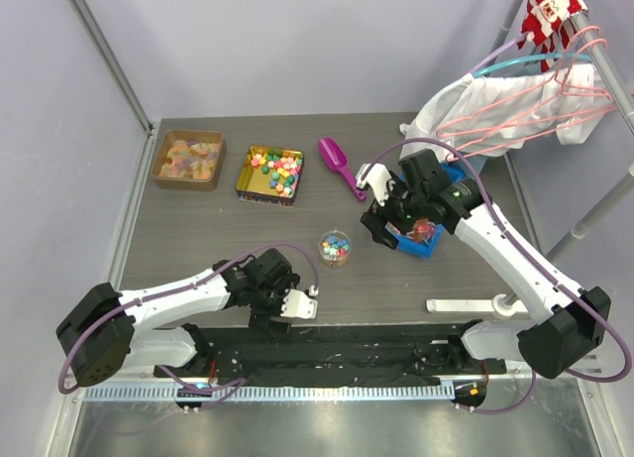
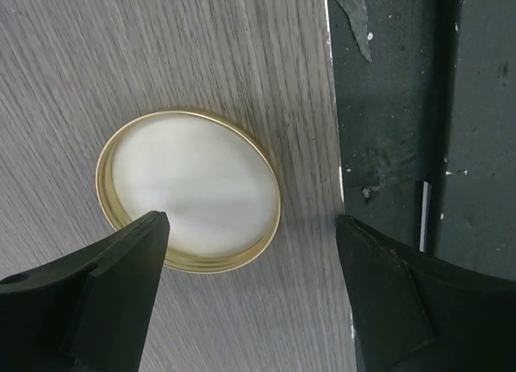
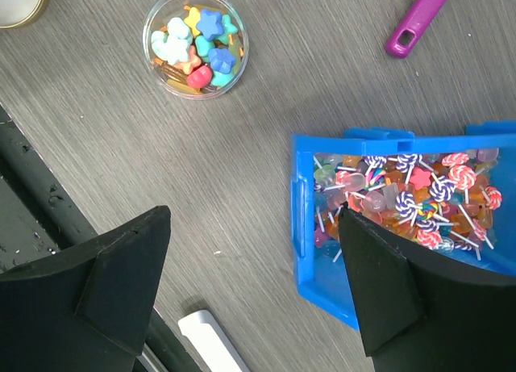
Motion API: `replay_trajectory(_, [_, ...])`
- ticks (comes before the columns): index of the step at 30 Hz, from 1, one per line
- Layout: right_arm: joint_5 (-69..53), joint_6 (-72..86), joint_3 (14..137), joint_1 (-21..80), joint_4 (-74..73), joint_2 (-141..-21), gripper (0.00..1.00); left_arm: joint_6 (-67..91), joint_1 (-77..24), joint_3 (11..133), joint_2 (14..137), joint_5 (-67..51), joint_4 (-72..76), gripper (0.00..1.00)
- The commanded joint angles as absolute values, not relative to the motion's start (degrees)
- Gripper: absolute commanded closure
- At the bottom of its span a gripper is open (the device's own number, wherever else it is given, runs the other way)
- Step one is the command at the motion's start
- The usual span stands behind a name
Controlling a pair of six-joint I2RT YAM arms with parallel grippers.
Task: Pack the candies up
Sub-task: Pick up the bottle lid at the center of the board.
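Grey wood-grain tabletop lies beneath my left pincer, which hangs released, jaws wide, over the gold lid. The lid lies flat, near-left of the jar, probably parked there so the jar's mouth is free for filling. My right pincer, equally released, hovers by the blue bin of lollipops, right of the jar. The candies sit in a brown tray, far-left of the jar.

Counter: grey wood grain. Candies: orange, yellow, pale white, in a brown tray. Scoop: magenta. Bin: blue; lollipops: swirl-striped, multicoloured. Lid: white, gold rim
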State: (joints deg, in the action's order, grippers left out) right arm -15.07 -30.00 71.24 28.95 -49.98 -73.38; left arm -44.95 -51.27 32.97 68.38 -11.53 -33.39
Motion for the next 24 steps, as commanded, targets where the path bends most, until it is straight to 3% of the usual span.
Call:
replay_trajectory(1, [-15.9, -30.0, 71.3, 28.6, -47.4, -72.9, 0.11, -44.0, -52.2, 32.8, 69.9, -7.9, -28.0, 0.15])
replay_trajectory(9, [-16.3, -29.7, 72.0, 28.6, -47.3, -73.3, 0.12, -43.9, -52.4, 32.7, 71.8, -7.5, -26.6, 0.37])
replay_trajectory(10, [-16.2, -29.7, 72.0, 28.6, -47.2, -73.2, 0.12, -43.9, -52.4, 32.6, 71.9, -7.8, -26.5, 0.42])
replay_trajectory(11, [-16.2, -29.6, 71.9, 28.5, -47.3, -73.0, 0.12, -43.9, -52.4, 32.5, 72.5, -7.8, -26.6, 0.56])
replay_trajectory(16, [-15.7, -29.4, 72.1, 28.7, -47.0, -73.4, 0.12, -43.9, -52.6, 32.1, 73.2, -8.1, -26.5, 0.57])
replay_trajectory(19, [-15.8, -29.2, 72.6, 28.6, -46.8, -73.5, 0.12, -43.9, -52.6, 32.3, 73.6, -8.3, -26.4, 0.66])
replay_trajectory(22, [-15.9, -29.1, 73.0, 28.6, -46.5, -73.9, 0.12, -43.8, -52.6, 32.3, 74.2, -8.3, -26.2, 0.67])
replay_trajectory(24, [-15.8, -29.0, 73.5, 28.6, -46.4, -74.3, 0.12, -43.9, -52.6, 32.7, 74.6, -8.0, -26.2, 0.76])
